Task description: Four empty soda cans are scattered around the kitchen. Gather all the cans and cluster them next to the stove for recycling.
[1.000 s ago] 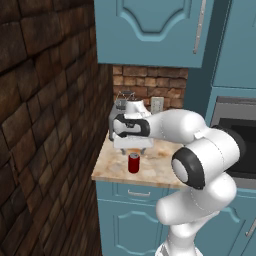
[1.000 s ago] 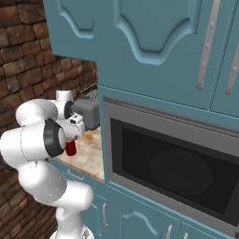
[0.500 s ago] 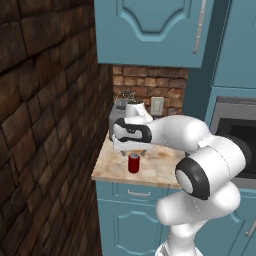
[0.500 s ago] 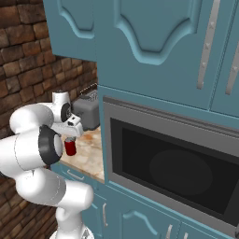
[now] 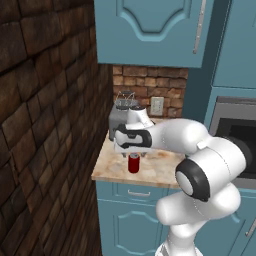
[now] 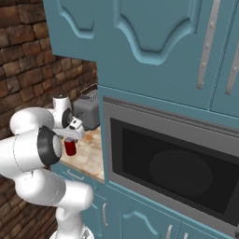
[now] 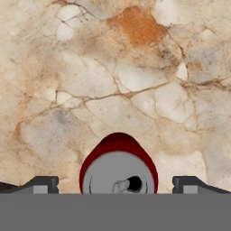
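Left base view shows the brick wall (image 5: 45, 125) running down the nine o'clock side, teal cabinets (image 5: 150, 30) at twelve, and the dark oven (image 5: 235, 145) at three o'clock; between wall and oven lies a short stretch of marbled counter (image 5: 117, 170). A grey toaster (image 5: 120, 117) stands at the back of it, at about eleven o'clock from the red soda can (image 5: 133, 163), which stands upright near the front edge. The gripper (image 5: 132, 150) hangs directly over the can, pointing down. In the hand view the can's silver top (image 7: 118, 176) sits at six o'clock, centred between the two dark fingertips (image 7: 43, 184), which stand wide apart with clear gaps either side; nothing is held. As a judgement, the task is at an early stage: this can is lined up but not yet grasped, no stove appears here, so lifting, carrying and setting it beside the stove all remain, as do the other cans.
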Tool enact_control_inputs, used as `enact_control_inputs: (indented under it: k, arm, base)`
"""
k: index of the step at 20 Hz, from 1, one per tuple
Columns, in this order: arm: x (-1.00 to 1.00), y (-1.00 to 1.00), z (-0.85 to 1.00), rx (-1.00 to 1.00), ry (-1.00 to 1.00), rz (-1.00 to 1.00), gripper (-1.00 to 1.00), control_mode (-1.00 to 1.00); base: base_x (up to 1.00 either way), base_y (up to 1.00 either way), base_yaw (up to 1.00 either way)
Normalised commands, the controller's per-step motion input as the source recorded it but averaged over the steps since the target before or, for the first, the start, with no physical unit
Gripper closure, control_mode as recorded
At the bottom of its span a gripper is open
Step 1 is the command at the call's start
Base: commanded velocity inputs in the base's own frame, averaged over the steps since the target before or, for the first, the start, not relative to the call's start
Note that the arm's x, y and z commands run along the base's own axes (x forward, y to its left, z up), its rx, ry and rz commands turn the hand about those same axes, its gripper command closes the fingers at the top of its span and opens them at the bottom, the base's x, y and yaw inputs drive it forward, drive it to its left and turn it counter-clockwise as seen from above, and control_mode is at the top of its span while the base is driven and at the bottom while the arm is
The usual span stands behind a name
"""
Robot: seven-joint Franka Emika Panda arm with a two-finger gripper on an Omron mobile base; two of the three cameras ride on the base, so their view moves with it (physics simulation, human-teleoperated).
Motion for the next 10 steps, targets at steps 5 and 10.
enact_control_inputs:
  k: [5,10]
  arm:
    - [0.0,0.0,-0.02,0.0,0.0,0.0,-1.0,-1.0]
    - [0.0,0.0,-0.37,0.0,0.0,0.0,-1.0,-1.0]
  base:
    - [0.0,0.0,0.0]
    - [0.0,0.0,0.0]
